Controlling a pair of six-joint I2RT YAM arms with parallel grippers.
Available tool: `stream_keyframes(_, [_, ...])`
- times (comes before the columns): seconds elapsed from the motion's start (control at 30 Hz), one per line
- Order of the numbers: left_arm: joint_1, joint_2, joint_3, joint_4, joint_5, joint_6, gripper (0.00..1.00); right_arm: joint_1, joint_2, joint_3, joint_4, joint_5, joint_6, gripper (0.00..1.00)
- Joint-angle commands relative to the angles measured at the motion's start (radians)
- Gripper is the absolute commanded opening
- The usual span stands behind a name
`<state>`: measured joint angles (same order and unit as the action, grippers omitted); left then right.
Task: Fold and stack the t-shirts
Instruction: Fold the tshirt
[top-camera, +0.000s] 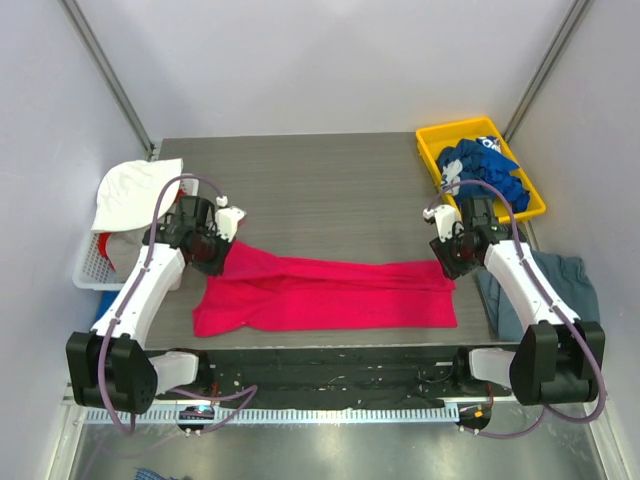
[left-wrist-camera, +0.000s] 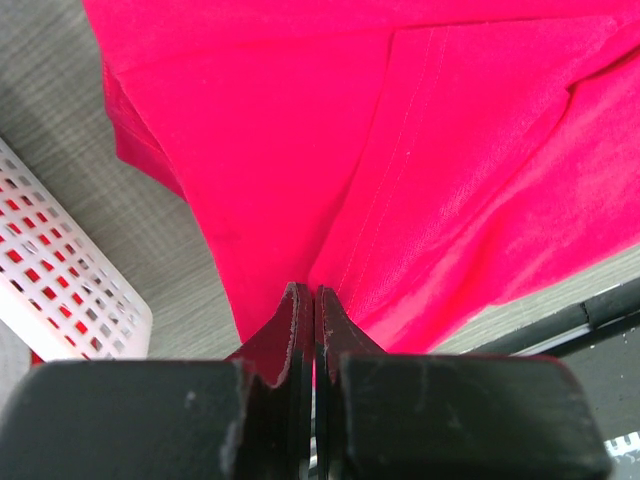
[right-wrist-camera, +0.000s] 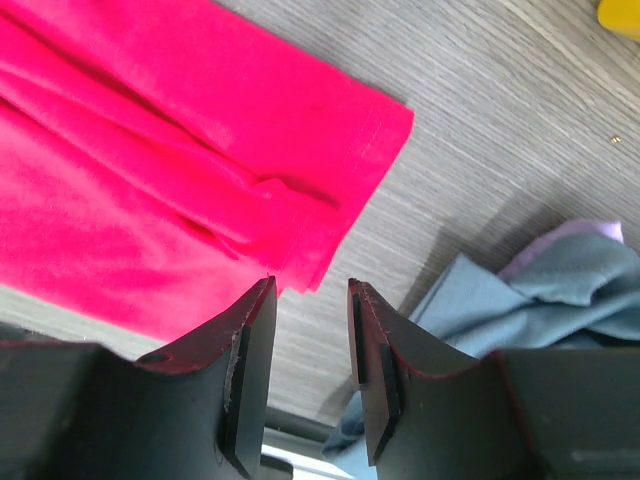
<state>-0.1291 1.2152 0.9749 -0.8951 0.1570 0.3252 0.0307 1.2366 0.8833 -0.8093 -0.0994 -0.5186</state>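
Mid-fold: pink shirt (top-camera: 330, 295) lies as a long strip along the near edge. Left gripper (left-wrist-camera: 305, 300) is closed, I think pinching its left end, but the view is tight. Right gripper (right-wrist-camera: 312, 290) is slightly parted and empty, just off the right hem. Next I need a grip there. Grey shirt (top-camera: 570, 280) sits right, blue shirts (top-camera: 485, 170) in the far bin (top-camera: 432, 140).

The pink-red t-shirt (top-camera: 330, 295) is soft matt cloth, the table (top-camera: 330, 190) matt wood-grain.

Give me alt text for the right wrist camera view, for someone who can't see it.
The right gripper hangs open over the grey table, its fingertips near the hemmed end of a folded pink-red t-shirt that fills the upper left. A crumpled grey-blue shirt lies at lower right.
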Motion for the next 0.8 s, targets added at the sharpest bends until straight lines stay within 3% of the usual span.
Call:
stream_keyframes(0.0, [-0.003, -0.04, -0.018, -0.016, 0.004, 0.017, 0.0, 0.0, -0.054, 0.033, -0.056, 0.009, -0.017, 0.42])
stream_keyframes(0.4, [-0.003, -0.049, -0.077, 0.019, -0.004, 0.014, 0.0, 0.0, 0.115, 0.034, 0.058, -0.014, -0.018, 0.4])
stream_keyframes(0.77, [-0.001, -0.029, -0.077, 0.041, 0.006, 0.006, 0.0, -0.002, 0.188, 0.028, 0.11, -0.011, -0.02, 0.32])
